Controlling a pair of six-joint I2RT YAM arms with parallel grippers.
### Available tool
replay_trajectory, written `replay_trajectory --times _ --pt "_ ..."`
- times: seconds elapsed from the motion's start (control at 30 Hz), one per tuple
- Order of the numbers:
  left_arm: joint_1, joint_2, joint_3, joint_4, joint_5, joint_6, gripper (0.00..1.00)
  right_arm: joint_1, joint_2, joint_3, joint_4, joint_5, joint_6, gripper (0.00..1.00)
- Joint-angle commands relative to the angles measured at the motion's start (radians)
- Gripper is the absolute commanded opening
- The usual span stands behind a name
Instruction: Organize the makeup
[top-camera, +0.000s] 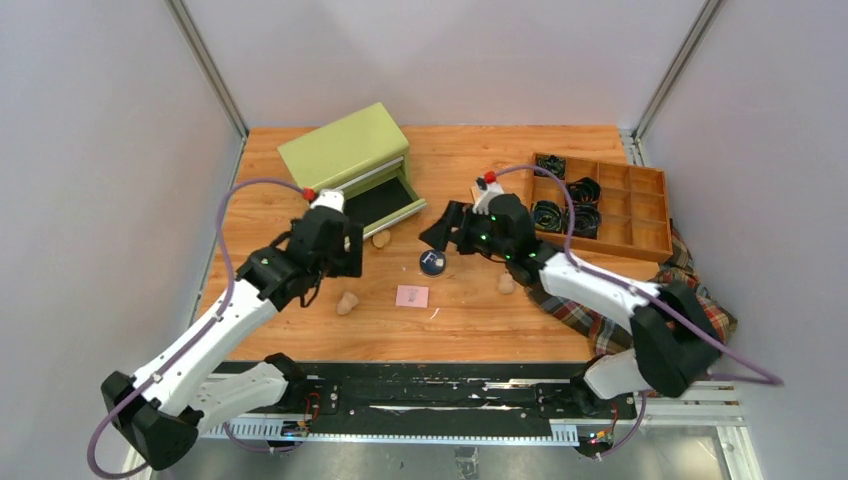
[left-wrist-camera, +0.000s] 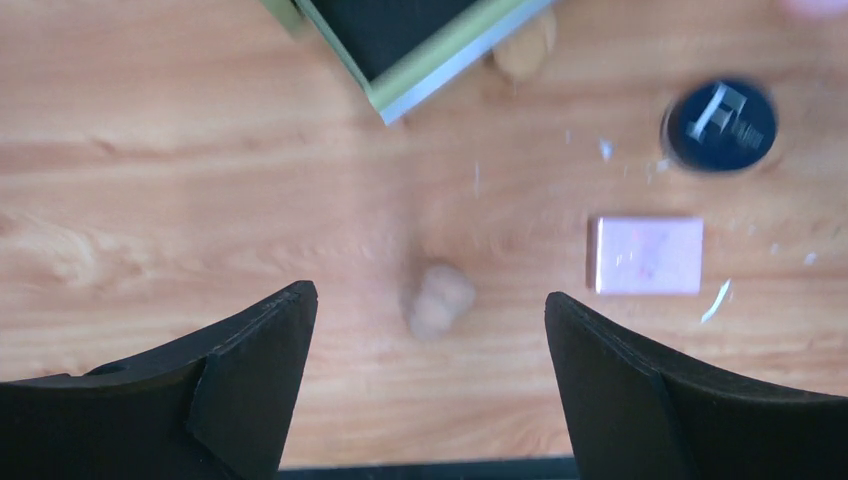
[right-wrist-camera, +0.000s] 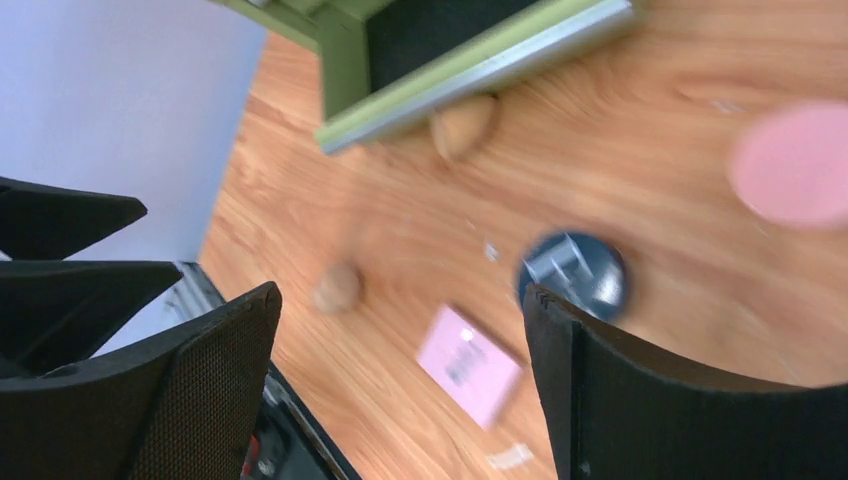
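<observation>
Both wrist views: a pink round disc (right-wrist-camera: 795, 165) lies on the wood, blurred, beyond the navy round compact (right-wrist-camera: 572, 275). It is not seen from overhead. Overhead view only: far tan egg-shaped sponge (top-camera: 506, 283) right by the plaid cloth (top-camera: 580, 310), and the wooden divided tray (top-camera: 640, 180) with black coiled bands (top-camera: 583, 190) at right rear.

Green box (top-camera: 340, 145) sits rear left, its black-lined drawer (top-camera: 385, 200) pulled open. The drawer-side tan sponge (top-camera: 381, 238) is just beside the drawer's front edge. The wooden worktop (top-camera: 480, 320) has bare room along the near strip, between the items and the front edge.

Left tool (left-wrist-camera: 428, 297) is spread wide and holds nothing. The near tan sponge (left-wrist-camera: 437, 298) lies on the wood between its fingers in the wrist view, not touched, and the pink square pad (left-wrist-camera: 648, 255) lies off to one side.

Right tool (right-wrist-camera: 400, 292) is also spread wide and empty. The compact shows just at one fingertip, the pad lower between the fingers, neither gripped.
</observation>
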Motion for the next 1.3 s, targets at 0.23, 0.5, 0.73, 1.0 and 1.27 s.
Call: replay_trajectory --times 0.23,0.5,0.73,1.0,1.27 --pt "-0.228 0.165 -0.338 0.147 -0.186 -0.389 0.74 -0.073 -0.436 -0.238 -0.393 0.250 -0.222 0.92" --pt "-0.226 0.303 -0.419 0.349 -0.267 -0.375 0.53 -0.072 -0.456 -0.280 -0.393 0.234 -0.212 0.91" --pt "-0.233 0.395 -0.318 0.269 -0.238 -0.368 0.19 -0.073 -0.455 -0.278 -0.388 0.225 -0.202 0.90" --pt "-0.189 0.343 -0.092 0.257 -0.352 -0.106 0.21 -0.072 -0.514 -0.293 -0.403 0.260 -0.191 0.90" --pt "-0.010 0.566 0.111 0.354 -0.344 0.074 0.22 -0.074 -0.616 -0.312 -0.444 0.277 -0.185 0.89"
